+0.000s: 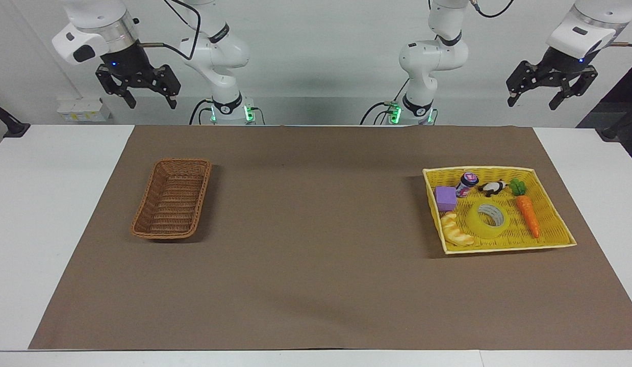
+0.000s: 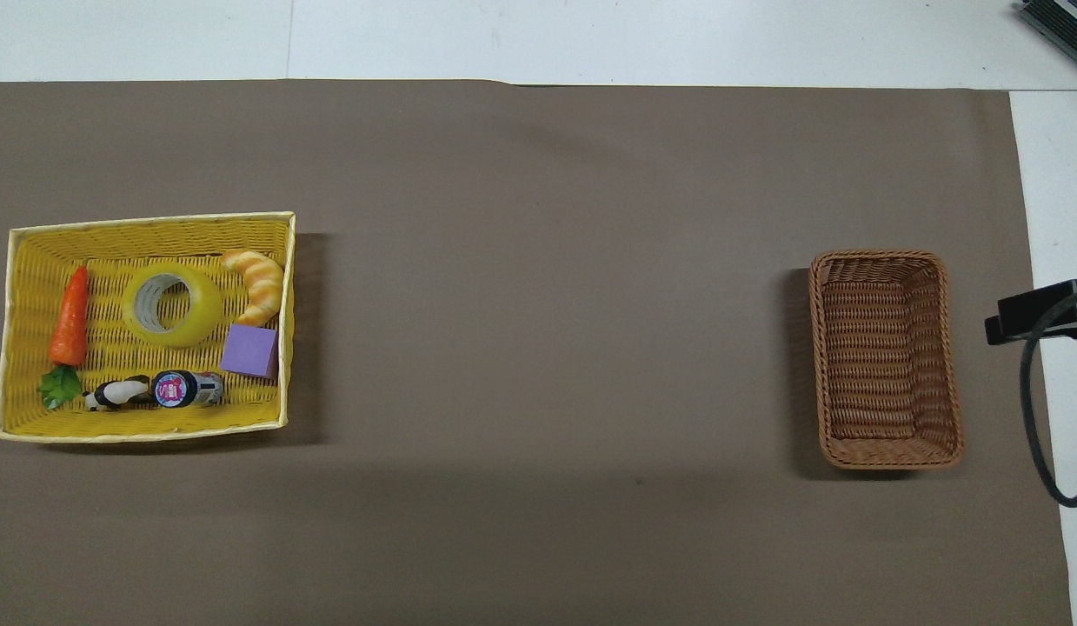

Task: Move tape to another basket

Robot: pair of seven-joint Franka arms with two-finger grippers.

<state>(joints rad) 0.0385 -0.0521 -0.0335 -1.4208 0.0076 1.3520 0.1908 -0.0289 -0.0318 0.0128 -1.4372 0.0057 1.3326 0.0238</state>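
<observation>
The tape (image 1: 488,219) (image 2: 171,304), a yellow translucent roll with a grey core, lies flat in the yellow square basket (image 1: 553,206) (image 2: 147,430) at the left arm's end of the table. The brown wicker basket (image 1: 172,198) (image 2: 884,356) stands with nothing in it at the right arm's end. My left gripper (image 1: 550,97) hangs open high above the table's edge, outside the yellow basket. My right gripper (image 1: 138,97) hangs open high up too, off the mat's corner near the brown basket. Only a dark tip of the left hand shows in the overhead view.
In the yellow basket with the tape lie a toy carrot (image 1: 527,214), a croissant (image 1: 456,230), a purple cube (image 1: 445,198), a small can (image 1: 466,183) and a black-and-white toy (image 1: 493,187). A brown mat (image 1: 316,285) covers the white table.
</observation>
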